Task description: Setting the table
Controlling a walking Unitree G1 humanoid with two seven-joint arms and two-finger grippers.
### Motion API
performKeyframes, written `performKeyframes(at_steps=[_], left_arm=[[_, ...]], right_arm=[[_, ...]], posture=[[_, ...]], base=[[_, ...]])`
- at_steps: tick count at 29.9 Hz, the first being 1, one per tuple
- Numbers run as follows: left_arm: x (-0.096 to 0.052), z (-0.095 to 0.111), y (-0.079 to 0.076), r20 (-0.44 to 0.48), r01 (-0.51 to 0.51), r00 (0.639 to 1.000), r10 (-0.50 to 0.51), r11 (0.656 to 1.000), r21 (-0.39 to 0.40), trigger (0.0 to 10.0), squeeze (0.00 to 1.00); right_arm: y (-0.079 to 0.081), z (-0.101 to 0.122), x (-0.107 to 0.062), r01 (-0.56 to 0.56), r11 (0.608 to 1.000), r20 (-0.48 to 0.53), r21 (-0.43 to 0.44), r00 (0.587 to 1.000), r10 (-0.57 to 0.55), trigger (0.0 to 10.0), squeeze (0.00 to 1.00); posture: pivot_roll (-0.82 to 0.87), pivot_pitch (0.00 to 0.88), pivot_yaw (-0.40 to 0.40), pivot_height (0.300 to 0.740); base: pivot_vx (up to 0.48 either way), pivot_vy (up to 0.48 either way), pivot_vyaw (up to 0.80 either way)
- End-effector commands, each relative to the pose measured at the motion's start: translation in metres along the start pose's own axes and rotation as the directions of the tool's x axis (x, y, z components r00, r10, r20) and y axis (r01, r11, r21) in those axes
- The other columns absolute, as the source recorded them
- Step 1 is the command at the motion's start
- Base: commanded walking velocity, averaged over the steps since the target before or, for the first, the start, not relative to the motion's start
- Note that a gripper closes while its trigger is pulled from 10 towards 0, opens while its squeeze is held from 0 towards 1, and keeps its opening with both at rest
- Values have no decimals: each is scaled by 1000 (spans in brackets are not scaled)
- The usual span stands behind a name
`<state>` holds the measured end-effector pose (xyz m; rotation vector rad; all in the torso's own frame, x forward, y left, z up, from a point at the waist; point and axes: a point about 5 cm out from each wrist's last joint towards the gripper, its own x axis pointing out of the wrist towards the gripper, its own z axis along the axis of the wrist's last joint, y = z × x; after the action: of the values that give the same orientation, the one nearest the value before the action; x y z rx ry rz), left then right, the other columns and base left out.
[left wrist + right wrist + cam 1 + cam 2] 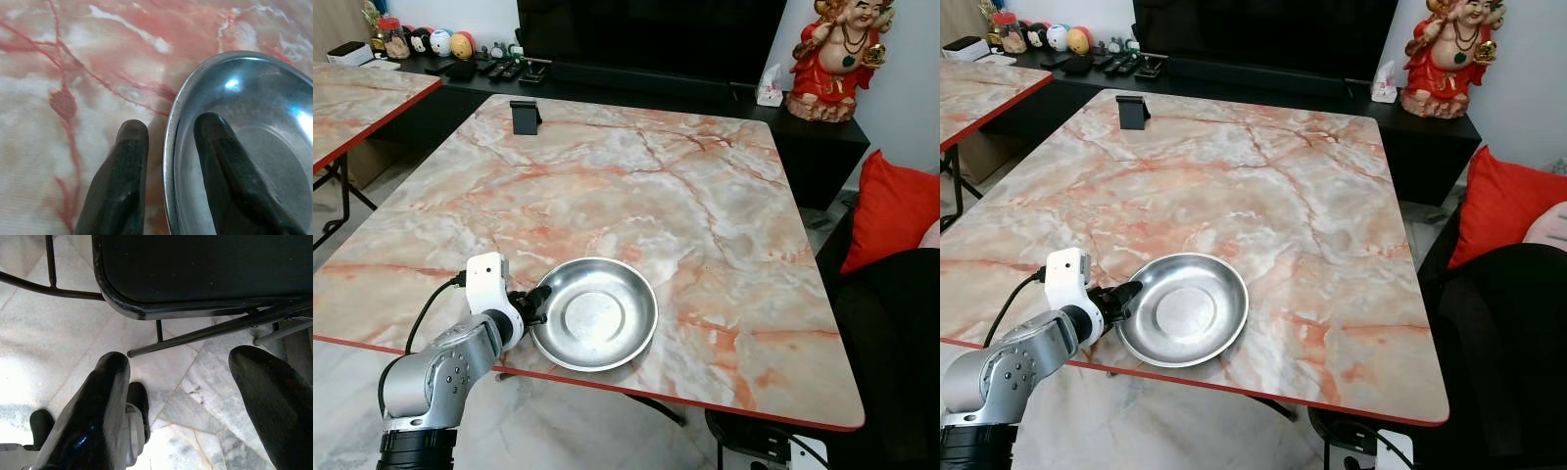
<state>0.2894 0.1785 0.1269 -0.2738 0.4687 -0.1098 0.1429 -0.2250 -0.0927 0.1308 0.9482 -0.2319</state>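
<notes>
Left gripper (168,142) open astride rim of steel bowl (594,313) near front edge of marble bench (636,186). Right gripper (178,377) hung wide over floor (44,333).

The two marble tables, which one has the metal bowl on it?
The big table straight ahead: the bowl sits at its near edge, its rim between the left gripper's fingers. The other table, off to the left, carries no bowl.
</notes>
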Motion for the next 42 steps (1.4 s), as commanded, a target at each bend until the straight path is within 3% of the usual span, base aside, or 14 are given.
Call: performKeyframes(at_steps=[1,3,4,5,6,11,15,17,19,21,24,27,33,42], left_arm=[[-1,7,-1,39,-18,999,16,998,54,10000,1000],[-3,16,-1,94,-39,995,30,994,104,10000,1000],[-4,19,-2,114,-38,993,25,993,108,10000,549],[-4,21,-2,126,-35,992,21,993,109,10000,549],[-5,24,-3,144,-30,989,14,994,108,10000,0],[-8,36,-8,244,6,970,-25,997,80,10000,0],[-11,39,-15,329,35,941,-75,991,127,10000,0],[-11,38,-16,362,-16,928,-86,963,270,10000,0],[-11,35,-21,383,-36,917,-115,930,365,10000,0],[-10,31,-26,405,-50,904,-140,904,424,10000,0],[-9,29,-26,412,-62,902,-133,902,427,10000,0],[-9,28,-29,445,-112,884,-141,861,497,10000,0],[-6,31,-29,532,-177,840,-108,872,456,10000,0],[-2,27,-32,559,-189,824,-96,882,431,10000,0]], right_arm=[[-2,2,0,3,1000,2,-4,1000,-3,10000,0],[-2,2,0,3,1000,2,-4,1000,-3,10000,0],[-3,2,0,3,1000,2,-4,1000,-3,10000,0],[-3,2,0,3,1000,2,-5,1000,-3,10000,0],[-3,2,0,3,1000,2,-5,1000,-3,10000,0],[-2,2,0,-2,1000,2,-7,1000,2,10000,0],[-3,2,0,4,1000,3,-4,1000,-4,10000,0],[-3,2,0,6,1000,4,-3,1000,-6,10000,0],[-3,3,0,11,1000,8,1,1000,-11,10000,0],[-3,3,0,17,1000,17,11,1000,-17,10000,0],[-3,3,0,18,1000,18,13,1000,-19,10000,0],[-4,3,0,24,1000,20,18,1000,-25,10000,0],[-2,1,0,36,999,21,41,999,-37,10000,0],[0,-1,-1,42,998,21,57,999,-43,10000,0]], posture=[[112,0,-65,740],[114,0,-67,740],[116,0,-69,740],[116,0,-69,740],[116,0,-69,740],[118,0,-70,740],[117,0,-71,740],[113,0,-71,740],[113,0,-71,740],[114,0,-71,740],[110,0,-70,740],[106,0,-67,740],[96,0,-53,740],[85,0,-41,740]], base=[[0,0,0],[0,0,0],[0,0,0],[0,0,0],[0,0,0],[0,0,0],[0,0,0],[0,0,0],[0,0,0],[0,0,0],[0,0,0],[0,0,0],[0,0,0],[0,0,0]])
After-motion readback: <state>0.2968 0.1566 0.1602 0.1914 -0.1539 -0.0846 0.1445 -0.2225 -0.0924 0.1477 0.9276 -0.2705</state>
